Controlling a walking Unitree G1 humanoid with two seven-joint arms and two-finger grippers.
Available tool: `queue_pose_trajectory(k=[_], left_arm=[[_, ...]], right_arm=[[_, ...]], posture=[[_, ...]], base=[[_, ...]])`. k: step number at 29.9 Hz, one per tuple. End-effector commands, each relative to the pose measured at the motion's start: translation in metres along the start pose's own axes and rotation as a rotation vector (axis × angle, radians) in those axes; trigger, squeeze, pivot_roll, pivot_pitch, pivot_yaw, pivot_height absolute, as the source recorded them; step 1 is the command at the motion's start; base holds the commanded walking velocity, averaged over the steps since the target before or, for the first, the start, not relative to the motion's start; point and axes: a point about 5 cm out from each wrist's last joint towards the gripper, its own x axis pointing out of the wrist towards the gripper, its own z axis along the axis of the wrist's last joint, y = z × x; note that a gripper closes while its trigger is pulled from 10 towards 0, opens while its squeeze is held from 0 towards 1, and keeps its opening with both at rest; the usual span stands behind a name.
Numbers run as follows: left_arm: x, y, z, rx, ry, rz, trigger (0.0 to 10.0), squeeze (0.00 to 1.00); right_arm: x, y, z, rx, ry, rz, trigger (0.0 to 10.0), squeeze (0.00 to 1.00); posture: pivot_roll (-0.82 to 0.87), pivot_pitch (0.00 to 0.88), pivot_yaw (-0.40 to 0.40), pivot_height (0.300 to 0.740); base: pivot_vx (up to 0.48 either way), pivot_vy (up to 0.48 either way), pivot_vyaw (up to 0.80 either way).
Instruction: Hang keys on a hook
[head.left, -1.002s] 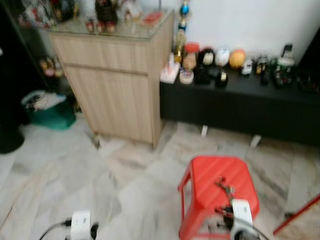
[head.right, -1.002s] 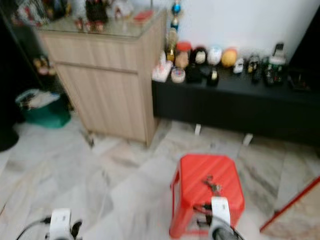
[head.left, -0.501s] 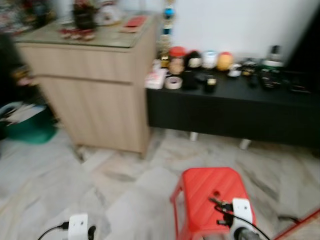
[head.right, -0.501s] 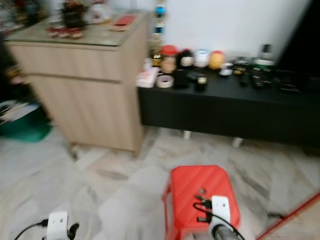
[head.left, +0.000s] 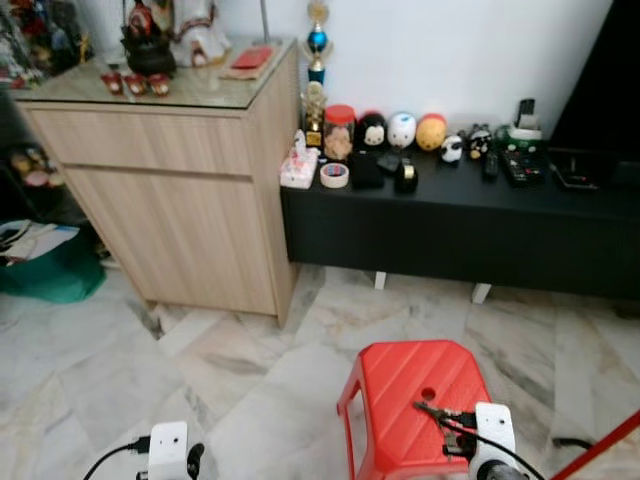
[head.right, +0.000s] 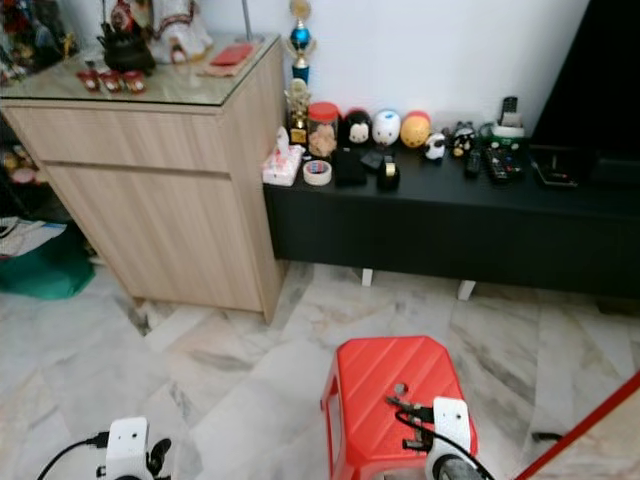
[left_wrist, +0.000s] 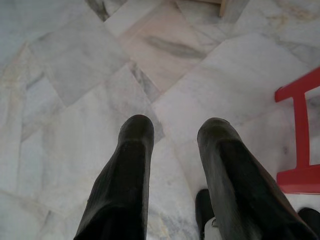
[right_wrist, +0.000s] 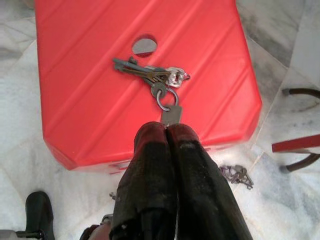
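A bunch of keys (right_wrist: 150, 75) on a ring with a small metal tag lies spread over the top of a red plastic stool (right_wrist: 90, 100). My right gripper (right_wrist: 167, 127) is shut on the tag. I cannot tell whether the keys rest on the seat or hang just above it. In the left eye view the keys (head.left: 435, 410) stick out from the right gripper (head.left: 462, 422) over the stool (head.left: 400, 385). My left gripper (left_wrist: 172, 130) is open and holds nothing, low above the marble floor (left_wrist: 75, 75).
A second small bunch of keys (right_wrist: 237, 175) lies on the floor beside the stool. Ahead stand a wooden cabinet (head.left: 180, 190) and a low black bench (head.left: 450, 220) loaded with jars and toys. A green bag (head.left: 45, 270) sits at left, a red bar (head.left: 600, 450) at right.
The whole picture has shifted and sharpened, so the camera moved. My right gripper stays over the red stool with the keys. The left arm has shifted level, at about the same height.
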Motion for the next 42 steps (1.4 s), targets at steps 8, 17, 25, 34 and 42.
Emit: queue_pose_trajectory(k=[8, 17, 25, 34, 42], left_arm=[[-0.002, 0.001, -0.005, 0.004, 0.023, 0.008, 10.0, 0.0], [-0.002, -0.001, -0.007, -0.007, 0.029, 0.01, 10.0, 0.0], [-0.003, 0.001, -0.009, -0.008, 0.039, 0.014, 10.0, 0.0], [-0.003, 0.001, -0.01, -0.006, 0.046, 0.013, 10.0, 0.0], [-0.003, 0.001, -0.01, -0.007, 0.049, 0.013, 10.0, 0.0]], right_arm=[[0.0, -0.002, -0.001, -0.008, 0.002, -0.001, 10.0, 0.0], [0.001, -0.002, 0.007, -0.006, -0.032, 0.016, 10.0, 0.0], [0.002, -0.002, 0.022, 0.007, -0.088, 0.026, 10.0, 0.0], [0.002, 0.003, 0.025, 0.044, -0.116, 0.085, 10.0, 1.0], [0.002, 0.003, 0.023, 0.055, -0.112, 0.088, 10.0, 1.0]], posture=[[0.06, 0.0, -0.012, 0.74], [0.06, 0.0, -0.015, 0.74], [0.06, 0.0, -0.016, 0.74], [0.06, 0.0, -0.013, 0.74], [0.05, 0.0, -0.01, 0.74]], base=[[0.06, -0.369, 0.0], [0.0, -0.194, 0.0], [0.0, 0.0, 0.0], [0.0, 0.0, 0.0], [0.0, 0.0, 0.0]])
